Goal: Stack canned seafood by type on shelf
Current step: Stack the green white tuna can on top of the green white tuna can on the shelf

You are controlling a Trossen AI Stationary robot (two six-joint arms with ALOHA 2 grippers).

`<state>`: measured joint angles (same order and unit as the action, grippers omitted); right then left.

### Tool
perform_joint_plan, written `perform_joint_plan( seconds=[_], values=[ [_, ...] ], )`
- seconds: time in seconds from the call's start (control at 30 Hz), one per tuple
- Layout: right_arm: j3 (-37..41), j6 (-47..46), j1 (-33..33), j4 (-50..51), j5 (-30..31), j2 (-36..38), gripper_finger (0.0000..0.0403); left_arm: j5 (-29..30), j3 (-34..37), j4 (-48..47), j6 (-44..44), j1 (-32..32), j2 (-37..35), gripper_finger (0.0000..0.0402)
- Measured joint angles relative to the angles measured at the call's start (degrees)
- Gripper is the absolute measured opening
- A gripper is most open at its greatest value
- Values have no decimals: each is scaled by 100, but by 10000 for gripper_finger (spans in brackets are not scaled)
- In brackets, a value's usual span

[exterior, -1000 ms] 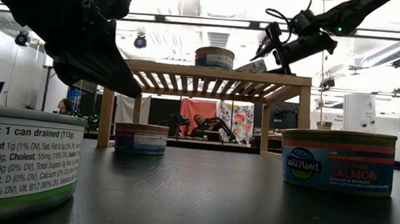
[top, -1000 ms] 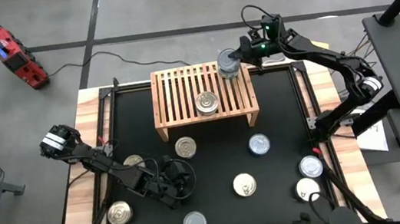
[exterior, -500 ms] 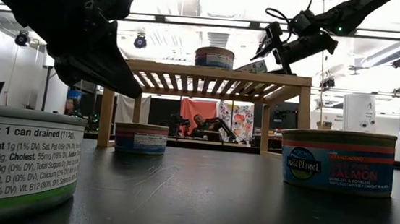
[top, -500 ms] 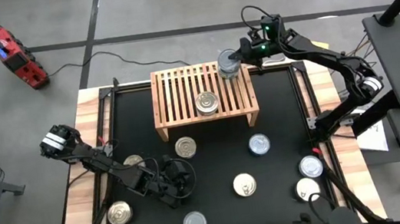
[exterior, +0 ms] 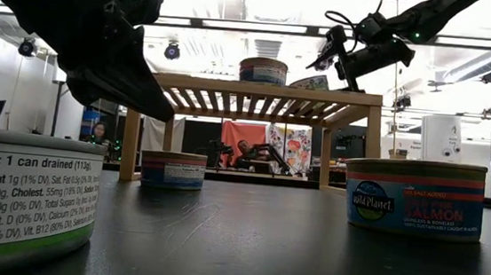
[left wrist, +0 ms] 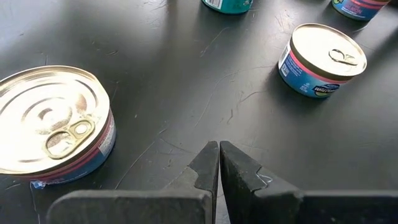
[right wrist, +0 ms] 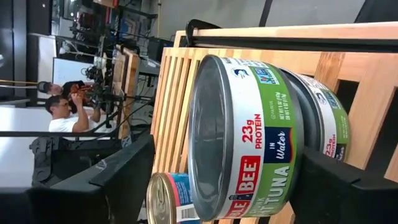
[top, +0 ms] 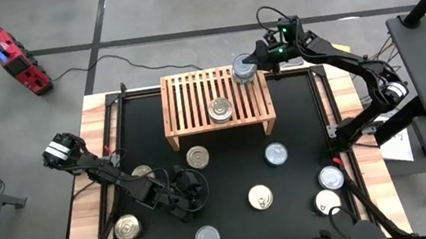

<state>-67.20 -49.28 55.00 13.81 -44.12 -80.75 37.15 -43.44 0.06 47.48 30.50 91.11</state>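
The light-wood shelf stands at the table's far middle. One tin rests on its slats. At its far right corner a green tuna tin sits on top of another tin. My right gripper is open there, with a finger on either side of the green tin and a gap showing beside it. Several more tins lie on the black mat, among them one in front of the shelf. My left gripper hangs shut above the mat between two pink-banded tins.
Loose tins are spread over the near half of the mat. A salmon tin and a white-labelled tin stand close to the low camera. Bare slats remain on the shelf's left part.
My right gripper has opened its fingers around the green tuna tin at the shelf's far right corner and let it go. In the low view the tin is still at the shelf's far right corner. The arm itself has stayed in place.
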Motion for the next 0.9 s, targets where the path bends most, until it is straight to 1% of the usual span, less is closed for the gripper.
perform_joint_plan(
  seconds=[0.3, 0.5, 0.63, 0.8, 0.9],
  values=[
    [-94, 203, -72, 281, 17, 0, 292, 0, 0, -16, 0, -22, 0, 0],
    [-94, 269, -61, 275, 170, 0, 285, 0, 0, -16, -24, -44, 0, 0],
    [-94, 333, -66, 273, 226, 0, 290, -4, 0, -14, -24, -46, 0, 0],
    [-108, 319, -237, 273, 249, 2, 301, -9, 0, -11, -23, -46, 0, 0],
    [-140, 317, -233, 275, 377, -7, 305, -11, 0, -11, -22, -46, 0, 0]
  ],
)
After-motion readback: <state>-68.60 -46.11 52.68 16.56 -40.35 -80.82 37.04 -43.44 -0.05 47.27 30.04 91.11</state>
